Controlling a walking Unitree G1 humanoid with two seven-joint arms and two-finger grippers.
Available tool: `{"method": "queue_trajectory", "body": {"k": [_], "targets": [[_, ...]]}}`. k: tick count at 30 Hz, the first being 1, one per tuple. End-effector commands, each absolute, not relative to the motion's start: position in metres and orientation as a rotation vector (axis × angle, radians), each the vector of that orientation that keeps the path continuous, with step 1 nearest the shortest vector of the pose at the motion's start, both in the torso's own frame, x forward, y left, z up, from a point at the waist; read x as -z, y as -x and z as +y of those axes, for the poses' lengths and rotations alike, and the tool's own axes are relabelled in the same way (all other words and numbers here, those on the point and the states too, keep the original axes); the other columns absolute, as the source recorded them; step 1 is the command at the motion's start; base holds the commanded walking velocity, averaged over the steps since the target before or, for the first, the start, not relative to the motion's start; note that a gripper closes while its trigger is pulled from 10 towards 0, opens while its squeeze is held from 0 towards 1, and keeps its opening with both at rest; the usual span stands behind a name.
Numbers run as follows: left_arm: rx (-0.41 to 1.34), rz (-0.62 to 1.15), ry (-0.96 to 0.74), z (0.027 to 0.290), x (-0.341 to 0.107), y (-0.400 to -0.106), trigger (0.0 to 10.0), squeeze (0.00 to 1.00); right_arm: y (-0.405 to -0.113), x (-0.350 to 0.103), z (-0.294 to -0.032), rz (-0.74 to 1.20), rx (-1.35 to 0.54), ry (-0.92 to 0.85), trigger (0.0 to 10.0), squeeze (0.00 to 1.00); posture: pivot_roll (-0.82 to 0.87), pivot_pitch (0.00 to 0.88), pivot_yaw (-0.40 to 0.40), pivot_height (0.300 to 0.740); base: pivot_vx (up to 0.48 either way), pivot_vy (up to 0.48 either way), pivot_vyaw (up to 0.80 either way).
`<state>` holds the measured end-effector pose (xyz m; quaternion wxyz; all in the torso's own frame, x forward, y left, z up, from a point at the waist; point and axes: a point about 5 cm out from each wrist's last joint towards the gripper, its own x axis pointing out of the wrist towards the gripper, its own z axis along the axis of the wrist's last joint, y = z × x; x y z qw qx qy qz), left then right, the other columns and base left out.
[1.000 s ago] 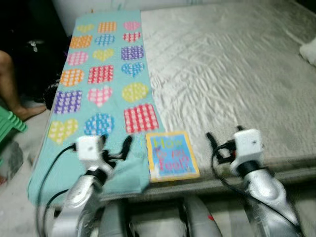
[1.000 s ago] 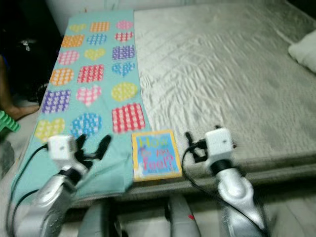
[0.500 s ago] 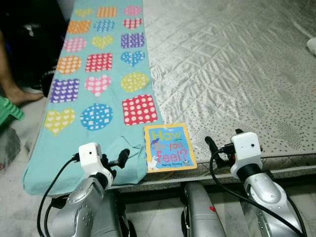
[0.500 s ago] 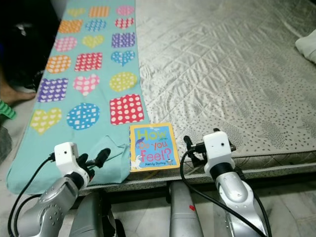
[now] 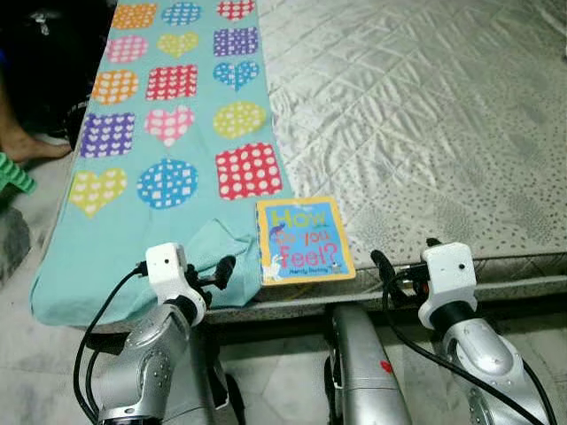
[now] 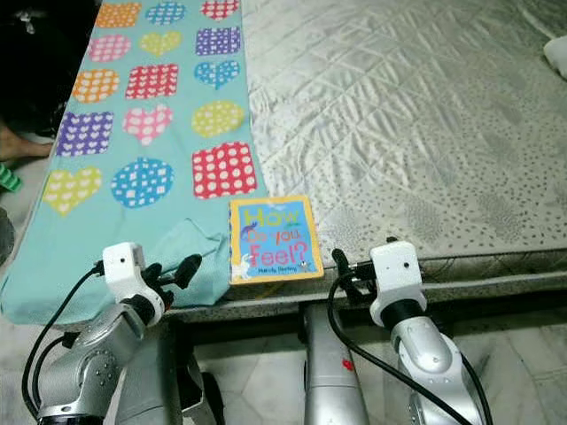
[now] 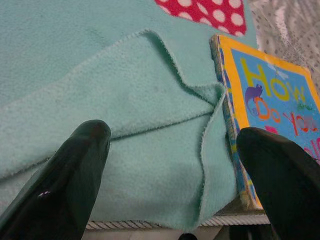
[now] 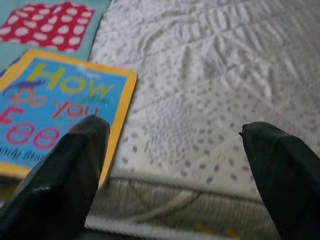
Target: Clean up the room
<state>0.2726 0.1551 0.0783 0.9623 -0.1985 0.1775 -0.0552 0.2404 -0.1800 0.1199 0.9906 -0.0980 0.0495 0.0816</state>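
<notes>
A picture book [image 5: 304, 240] titled "How Do You Feel?" lies flat at the bed's front edge. It sits beside the folded corner of a teal blanket [image 5: 168, 150] patterned with coloured hearts. My left gripper [image 5: 213, 274] is open and hovers over that blanket corner, just left of the book [image 7: 272, 115]. My right gripper [image 5: 403, 266] is open too, at the mattress edge just right of the book [image 8: 55, 112]. Nothing is between the fingers of either one.
The grey quilted mattress [image 5: 425, 115] stretches to the right, with a white pillow [image 6: 556, 53] at its far right. A person's foot [image 5: 27, 146] and a green stool [image 5: 13, 177] are on the floor to the left. Pale tiled floor [image 5: 283, 390] lies below the bed edge.
The whole view has shifted and sharpened as the camera moved; the bed and book now sit higher in the picture. Both grippers stay open near the bed's front edge.
</notes>
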Motion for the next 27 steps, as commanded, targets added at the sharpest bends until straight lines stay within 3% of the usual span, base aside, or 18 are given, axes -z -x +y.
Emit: {"method": "queue_trajectory", "body": {"k": [1,13,21,27], "targets": [[0.105,0.375,0.384,0.158,-0.073,-0.273,10.0,0.0,-0.237,-0.123,-0.178,0.089,-0.174,0.189,10.0,0.0,-0.24,0.263,0.04,0.51,0.0,0.0,0.0],[0.101,0.311,0.38,0.163,-0.078,-0.288,10.0,0.0,-0.237,-0.121,-0.179,0.093,-0.172,0.19,10.0,0.0,-0.24,0.254,0.043,0.5,0.0,0.0,0.0],[0.188,0.148,0.323,0.159,-0.108,-0.3,10.0,0.0,-0.239,-0.122,-0.178,0.085,-0.182,0.19,10.0,0.0,-0.25,0.246,0.041,0.5,0.0,0.0,0.0],[0.199,0.235,0.382,0.152,-0.094,-0.3,10.0,0.0,-0.242,-0.123,-0.176,0.075,-0.182,0.185,10.0,0.0,-0.24,0.239,0.04,0.5,0.0,0.0,0.0]]}}
